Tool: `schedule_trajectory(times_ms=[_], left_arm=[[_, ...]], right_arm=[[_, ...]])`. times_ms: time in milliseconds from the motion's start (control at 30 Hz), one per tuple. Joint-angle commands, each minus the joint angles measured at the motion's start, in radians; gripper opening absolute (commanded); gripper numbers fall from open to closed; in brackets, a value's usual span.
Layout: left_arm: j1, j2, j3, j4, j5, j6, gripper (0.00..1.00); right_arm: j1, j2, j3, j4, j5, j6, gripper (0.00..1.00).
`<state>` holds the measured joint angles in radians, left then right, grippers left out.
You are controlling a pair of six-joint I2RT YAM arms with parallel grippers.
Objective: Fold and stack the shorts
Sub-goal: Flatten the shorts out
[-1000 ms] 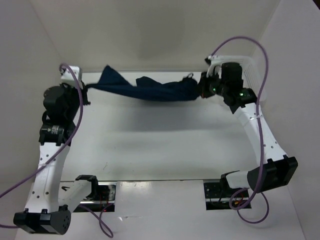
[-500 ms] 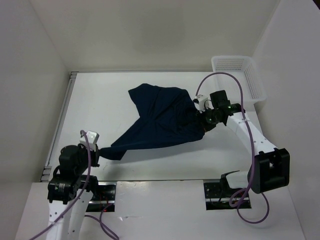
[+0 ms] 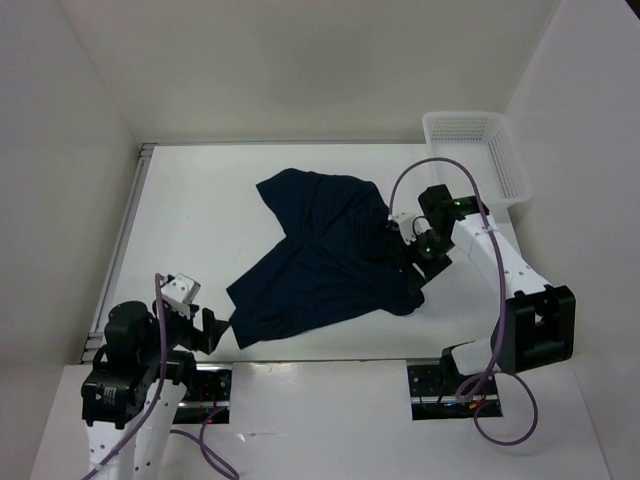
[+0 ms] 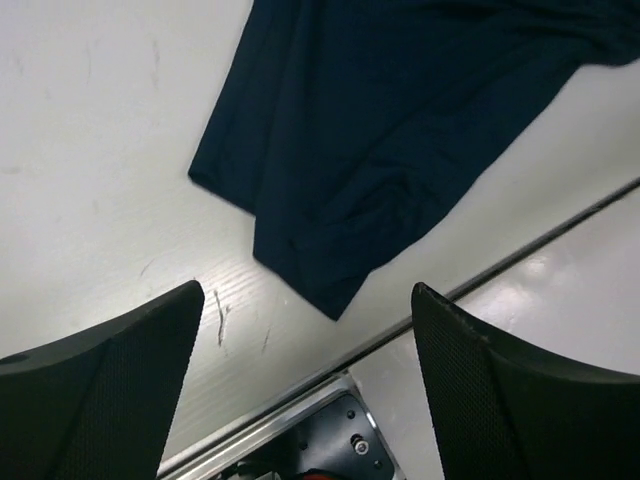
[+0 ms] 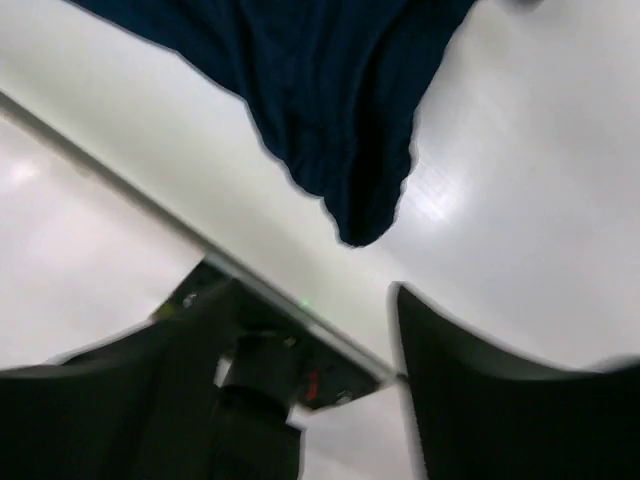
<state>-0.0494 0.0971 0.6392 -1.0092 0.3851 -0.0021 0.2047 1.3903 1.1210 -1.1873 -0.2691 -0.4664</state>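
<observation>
Tools both released and empty: your left tool (image 3: pixel 215 330) sits beside the near-left corner and your right tool (image 3: pixel 415 262) over the right edge of the dark navy soft-fabric shorts (image 3: pixel 320 255), rumpled mid white counter (image 3: pixel 200 200); limp, light cloth, so pinch corners

Shorts (image 3: pixel 320 255): dark navy, plain fabric. Table (image 3: pixel 200 215) beneath the shorts: white. Basket (image 3: pixel 521 176) right of the shorts: white mesh. Right arm (image 3: pixel 505 265) and left arm (image 3: pixel 120 365): white links, black joints. Cable (image 3: pixel 440 161): purple.
</observation>
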Motion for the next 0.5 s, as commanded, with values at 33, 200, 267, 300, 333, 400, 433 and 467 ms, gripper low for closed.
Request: schedule_trajectory(times_ms=[33,200,267,300,333,400,433,467], left_arm=[[0.002,0.111,0.070,0.156,0.089,0.002,0.93],[0.002,0.474,0.028,0.349,-0.020,0.002,0.88],[-0.018,0.726,0.075,0.376,-0.009,0.002,0.87],[-0.029,0.818,0.105,0.386,-0.029,0.002,0.84],[-0.049,0.986,0.135,0.386,-0.069,0.002,0.79],[-0.069,1.138,0.204,0.400,-0.095,0.002,0.74],[-0.084,1.158,0.205,0.426,-0.124,0.002,0.76],[-0.099,1.173,0.205,0.451,-0.150,0.002,0.77]], right_arm=[[0.001,-0.149,0.016,-0.103,0.024,-0.072,0.88],[0.001,-0.186,0.130,0.073,0.074,-0.014,0.92],[0.022,-0.142,0.157,0.159,0.064,0.047,0.91],[0.038,-0.119,0.167,0.239,0.064,0.070,0.91],[0.082,-0.097,0.177,0.274,0.064,0.090,0.91],[0.145,-0.029,0.160,0.381,0.122,0.114,0.89],[0.159,-0.013,0.148,0.412,0.137,0.114,0.88],[0.173,0.001,0.126,0.438,0.171,0.101,0.88]])
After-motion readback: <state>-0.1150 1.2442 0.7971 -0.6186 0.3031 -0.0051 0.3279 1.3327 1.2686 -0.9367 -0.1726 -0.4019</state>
